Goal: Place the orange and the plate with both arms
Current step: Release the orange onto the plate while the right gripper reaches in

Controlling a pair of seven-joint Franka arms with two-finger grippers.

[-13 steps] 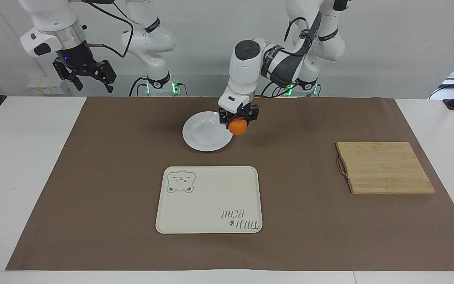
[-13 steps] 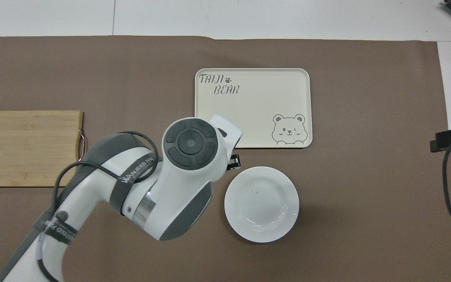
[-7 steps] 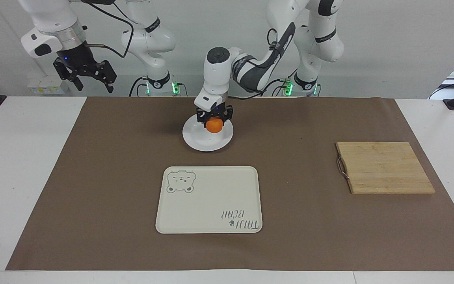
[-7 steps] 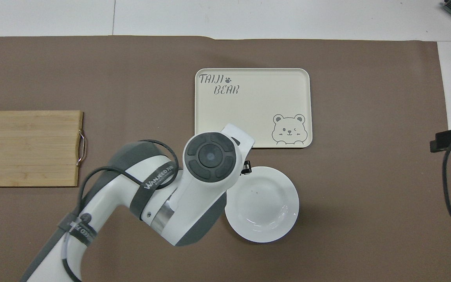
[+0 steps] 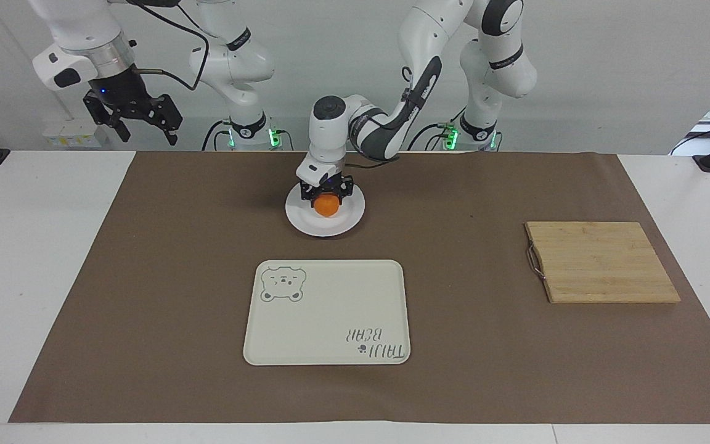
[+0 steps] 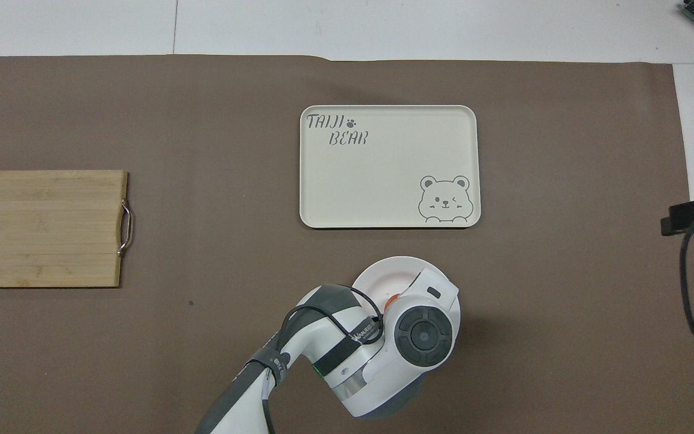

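The white plate (image 5: 338,224) lies on the brown mat, nearer to the robots than the cream tray. My left gripper (image 5: 326,196) is opening around the orange (image 5: 327,206), low over the middle of the plate; I cannot tell whether the orange touches the dish. In the overhead view the left arm's wrist covers most of the plate (image 6: 383,274), and only a sliver of the orange (image 6: 390,299) shows. My right gripper (image 5: 139,123) waits, open and empty, high over the right arm's end of the table.
A cream rectangular tray (image 5: 327,312) with a bear print lies farther from the robots than the plate. A wooden cutting board (image 5: 600,262) with a metal handle lies toward the left arm's end of the table.
My left gripper has carried the orange from beside the plate's rim to over the plate's middle and has come lower. The right arm has not moved.
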